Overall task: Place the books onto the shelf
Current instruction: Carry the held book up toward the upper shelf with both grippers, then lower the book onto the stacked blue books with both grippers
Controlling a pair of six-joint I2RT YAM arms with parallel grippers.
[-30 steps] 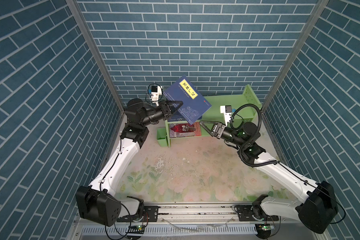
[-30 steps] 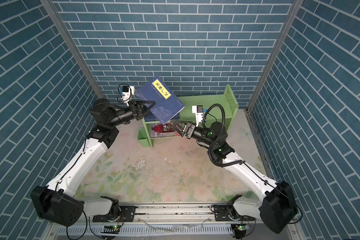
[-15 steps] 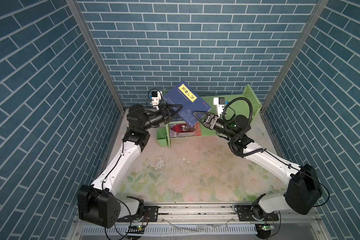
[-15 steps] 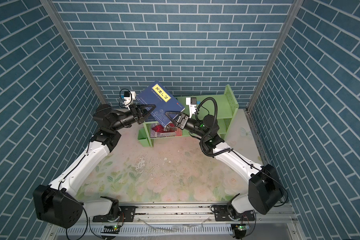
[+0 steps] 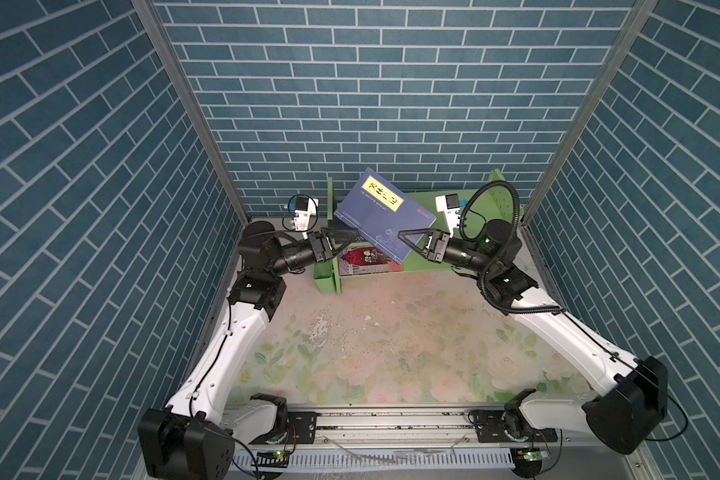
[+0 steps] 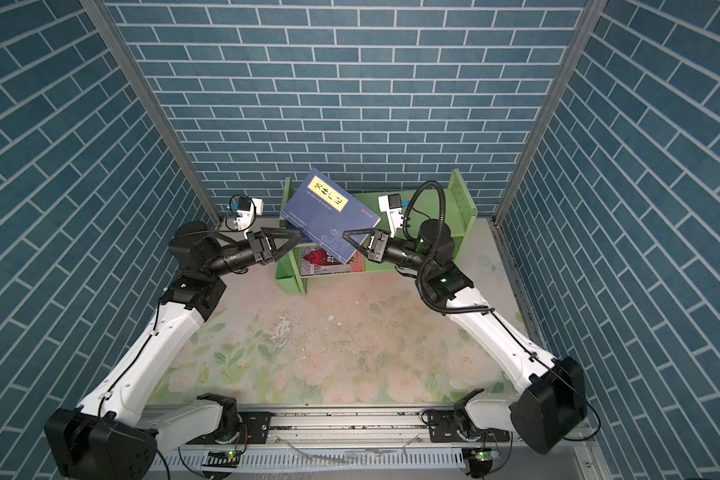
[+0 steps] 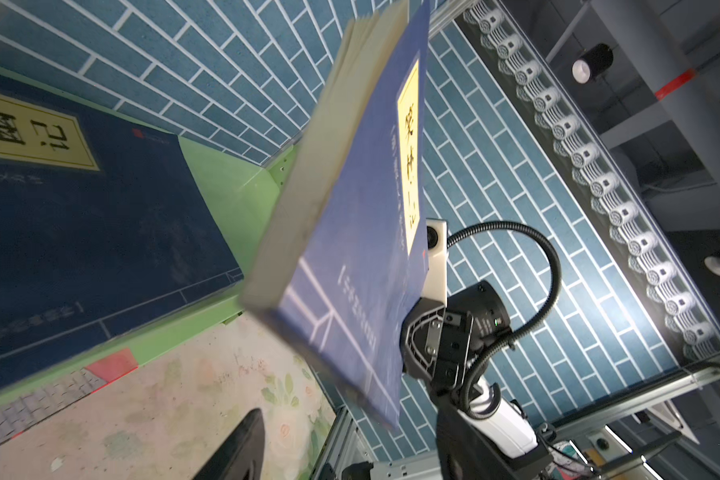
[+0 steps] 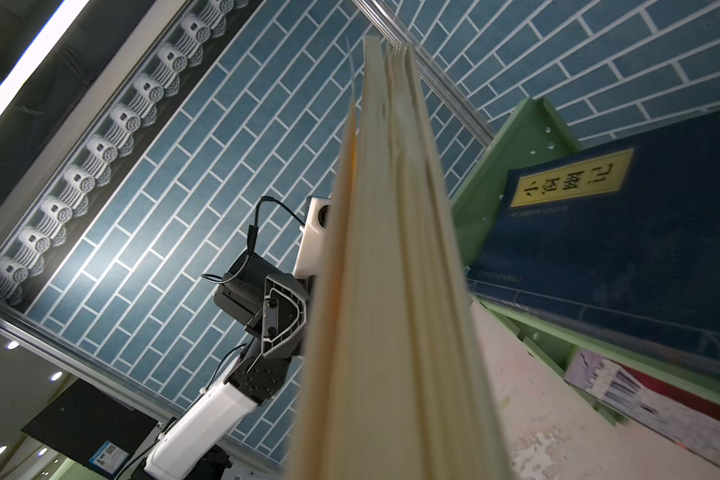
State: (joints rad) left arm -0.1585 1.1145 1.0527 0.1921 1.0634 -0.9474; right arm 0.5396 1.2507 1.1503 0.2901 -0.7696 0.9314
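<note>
heads up, your right claw (image 5: 404,239) is clamped on the near right corner of the blue book (image 5: 385,220). in the right wrist view the book's page edges fill the middle of the frame, right in front of the lens. the book hangs tilted in the air over the left half of the shelf (image 5: 500,208), with its yellow label up toward the far side.

your left claw (image 5: 348,243) sits at the book's near left edge with its jaws spread. in the left wrist view both fingers show, blurry, and the book is clear of it, so that side isn't gripping anything. can't tell from above whether a tip brushes the cover.

the shelf stands at the far side of the table (image 5: 391,345), up against the brick wall (image 5: 371,104). a second blue book (image 7: 80,232) lies flat on its top tier, mostly hidden under the held one in both top views. the red and grey book (image 5: 366,262) lies on the bottom tier, toward the left. the little green cup (image 5: 324,278) sits at the shelf's left end, just beside your left arm's wrist.
</note>
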